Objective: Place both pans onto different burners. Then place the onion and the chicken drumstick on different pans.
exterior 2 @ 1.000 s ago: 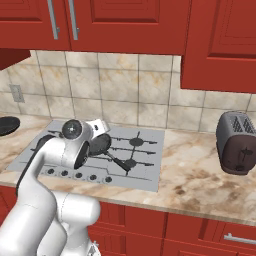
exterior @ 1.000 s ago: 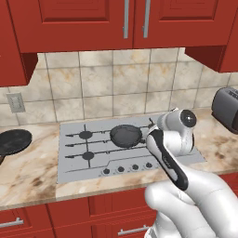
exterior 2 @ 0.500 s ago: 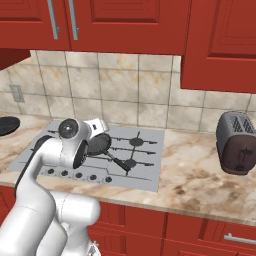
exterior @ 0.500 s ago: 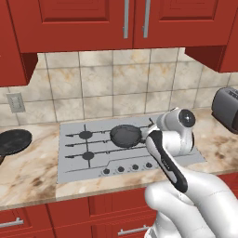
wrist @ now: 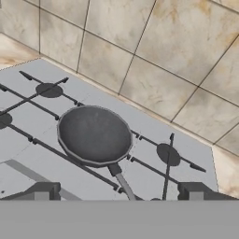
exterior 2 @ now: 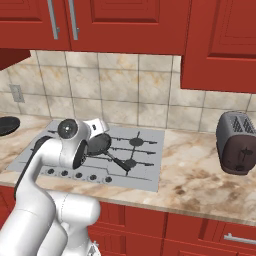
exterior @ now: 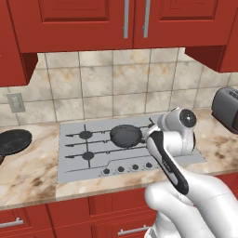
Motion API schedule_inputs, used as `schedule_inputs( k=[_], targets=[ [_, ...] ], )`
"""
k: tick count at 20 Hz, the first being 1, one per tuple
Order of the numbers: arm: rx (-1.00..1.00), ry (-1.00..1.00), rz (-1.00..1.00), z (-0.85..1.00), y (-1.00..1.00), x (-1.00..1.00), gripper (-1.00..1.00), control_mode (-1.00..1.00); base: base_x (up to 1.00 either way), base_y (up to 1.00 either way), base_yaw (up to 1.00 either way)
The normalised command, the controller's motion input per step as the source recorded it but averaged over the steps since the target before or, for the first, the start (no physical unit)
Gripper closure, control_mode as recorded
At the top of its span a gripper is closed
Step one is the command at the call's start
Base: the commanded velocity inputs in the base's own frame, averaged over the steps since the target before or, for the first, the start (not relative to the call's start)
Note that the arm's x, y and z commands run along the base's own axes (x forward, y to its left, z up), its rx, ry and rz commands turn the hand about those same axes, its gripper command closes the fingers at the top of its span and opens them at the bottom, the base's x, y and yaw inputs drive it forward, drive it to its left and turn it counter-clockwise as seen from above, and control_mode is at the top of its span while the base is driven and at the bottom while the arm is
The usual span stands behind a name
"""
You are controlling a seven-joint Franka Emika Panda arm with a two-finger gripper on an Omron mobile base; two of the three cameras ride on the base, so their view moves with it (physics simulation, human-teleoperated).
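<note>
Dark-grey pan [wrist: 94,134] on silver cooktop [exterior: 79,160], marble counter [exterior 2: 200,185], red cabinets [exterior: 83,23]

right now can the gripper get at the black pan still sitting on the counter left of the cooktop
Probably not without a wide swing or a drive. The open gripper hangs over the grey pan mid-cooktop, while the black pan sits far left on the counter. Nothing blocks the path.

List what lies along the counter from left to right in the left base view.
Wide round black pan on the marble counter → flat silver-grey cooktop → smaller dark-grey frying pan on the middle burner → dark grey toaster.
</note>
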Motion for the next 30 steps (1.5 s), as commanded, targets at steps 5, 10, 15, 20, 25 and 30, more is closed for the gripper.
schedule_inputs(
  k=[5, 10, 15, 20, 25, 30],
  targets=[
    [0.00, 0.00, 0.00, 0.00, 0.00, 0.00, -1.00, 1.00, -0.02, 0.00, 0.00],
    [0.00, 0.00, 0.00, 0.00, 0.00, 0.00, -1.00, 1.00, -0.33, 0.00, 0.00],
    [0.00, 0.00, 0.00, 0.00, 0.00, 0.00, -1.00, 1.00, -0.46, -0.01, 0.00],
    [0.00, 0.00, 0.00, 0.00, 0.00, 0.00, -1.00, 1.00, -0.35, 0.01, 0.00],
    [0.00, 0.00, 0.00, 0.00, 0.00, 0.00, -1.00, 1.00, -0.05, 0.38, 0.00],
    [0.00, 0.00, 0.00, 0.00, 0.00, 0.00, -1.00, 1.00, 0.00, 0.63, 0.00]
  ],
)
